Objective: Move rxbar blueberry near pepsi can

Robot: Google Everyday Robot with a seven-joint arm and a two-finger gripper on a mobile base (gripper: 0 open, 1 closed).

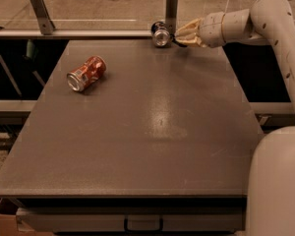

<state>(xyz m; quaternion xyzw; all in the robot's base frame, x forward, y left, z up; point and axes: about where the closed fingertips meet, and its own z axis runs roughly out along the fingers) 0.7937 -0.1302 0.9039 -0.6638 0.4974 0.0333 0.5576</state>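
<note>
The pepsi can [161, 33] lies on its side at the far edge of the grey table [152, 132], silver top turned toward the camera. My gripper [179, 37] reaches in from the right and sits just right of the can, its tan fingers [189, 30] parting. A thin dark sliver at the fingertips, the rxbar blueberry [180, 43], shows low between the gripper and the can, mostly hidden by the fingers. It is almost touching the can.
An orange-red soda can [86, 73] lies on its side at the table's left. A metal rail with two upright posts [171, 6] runs behind the far edge. My arm's pale body [278, 181] fills the lower right corner.
</note>
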